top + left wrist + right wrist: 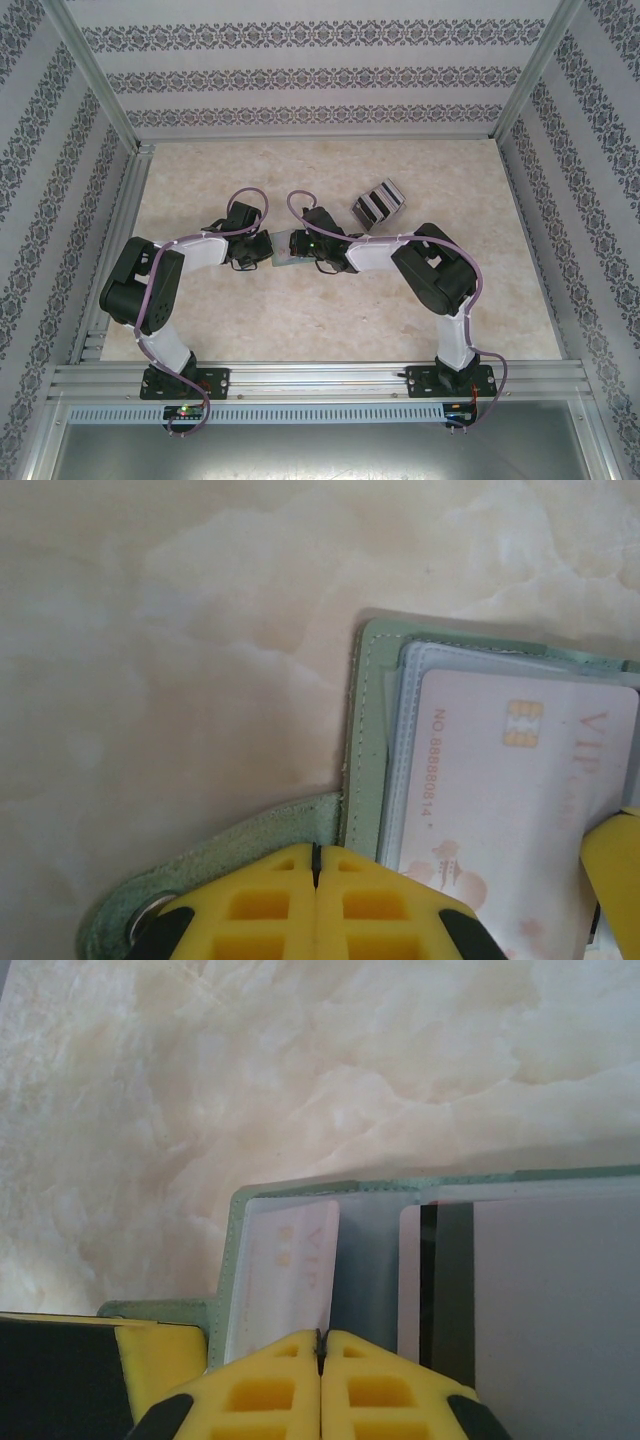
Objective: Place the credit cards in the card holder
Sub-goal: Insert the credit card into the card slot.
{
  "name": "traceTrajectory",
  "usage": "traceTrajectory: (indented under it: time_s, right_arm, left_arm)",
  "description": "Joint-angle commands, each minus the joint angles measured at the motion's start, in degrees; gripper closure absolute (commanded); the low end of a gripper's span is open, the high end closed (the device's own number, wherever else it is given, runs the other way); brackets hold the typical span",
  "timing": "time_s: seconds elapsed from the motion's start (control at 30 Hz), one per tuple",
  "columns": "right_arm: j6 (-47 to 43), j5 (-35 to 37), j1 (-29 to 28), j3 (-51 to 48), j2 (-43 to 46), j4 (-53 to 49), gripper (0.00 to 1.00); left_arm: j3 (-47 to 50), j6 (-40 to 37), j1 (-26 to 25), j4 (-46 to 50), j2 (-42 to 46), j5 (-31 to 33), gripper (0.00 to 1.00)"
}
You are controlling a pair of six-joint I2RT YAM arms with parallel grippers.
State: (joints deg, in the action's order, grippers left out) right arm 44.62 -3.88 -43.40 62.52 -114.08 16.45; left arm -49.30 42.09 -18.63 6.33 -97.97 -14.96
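The pale green card holder [288, 259] lies open in the middle of the table, between both grippers. My left gripper [315, 857] is shut, its tips over the holder's green edge [372, 730] where the snap strap [215, 865] joins it. A pink VIP card [500, 800] sits under a clear sleeve there. My right gripper [320, 1340] is shut, its tips low over the holder's [232, 1260] inner sleeves. A white card with a black stripe [520, 1300] lies on its right side. Further credit cards [378, 203] lie fanned at the back right.
Both arms bend inward and their wrists [245, 238] [322, 243] nearly meet over the holder. The other gripper's yellow finger shows at the right edge of the left wrist view [615, 855] and at the lower left of the right wrist view [150, 1360]. Patterned walls enclose the marble-look table [330, 320].
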Motion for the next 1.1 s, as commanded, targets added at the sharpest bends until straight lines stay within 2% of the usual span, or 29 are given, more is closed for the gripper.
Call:
traceTrajectory:
  time_s: [0.0, 0.07, 0.13, 0.3, 0.47, 0.53, 0.67, 0.87, 1.07]
  right_arm:
    - [-1.8, -0.7, -0.9, 0.7, -0.8, -1.8, 0.88]
    - [-1.9, -0.7, -0.9, 0.2, 0.0, -1.8, 0.86]
    - [-2.8, -0.1, -0.9, -0.1, 1.4, -2.3, 0.79]
    - [-6.1, 1.6, -0.3, -0.4, 5.6, -5.7, 0.7]
    - [-8.3, 0.5, 1.6, -0.3, 8.8, -8.6, 0.65]
    - [-9.2, -1.6, 2.4, -0.2, 9.3, -9.2, 0.65]
    - [-11.5, -10.2, 3.9, 4.7, 7.0, -15.2, 0.66]
    - [-12.0, -13.8, 4.1, 5.9, 4.4, -17.2, 0.73]
    - [-11.7, -15.9, 4.4, 6.8, 1.8, -17.6, 0.73]
  left_arm:
    - [0.4, 0.0, 0.3, 1.4, 1.2, -1.0, 0.99]
    - [0.0, -0.1, 0.2, 1.7, 1.4, -1.0, 1.0]
    - [-0.3, -0.4, 0.2, 2.3, 1.5, -0.6, 1.0]
    - [-1.3, -1.4, 0.3, 4.5, 1.9, 0.9, 1.0]
    - [-1.7, -1.3, 0.3, 4.9, 2.8, 0.9, 1.0]
    - [-1.7, -1.2, 0.3, 5.0, 3.2, 0.4, 1.0]
    - [-1.9, -0.7, 0.3, 4.8, 4.1, -0.9, 1.0]
    - [-2.3, 0.8, 0.3, 3.5, 5.0, -3.8, 1.0]
    - [-2.3, 1.5, 0.3, 3.1, 6.4, -5.6, 1.0]
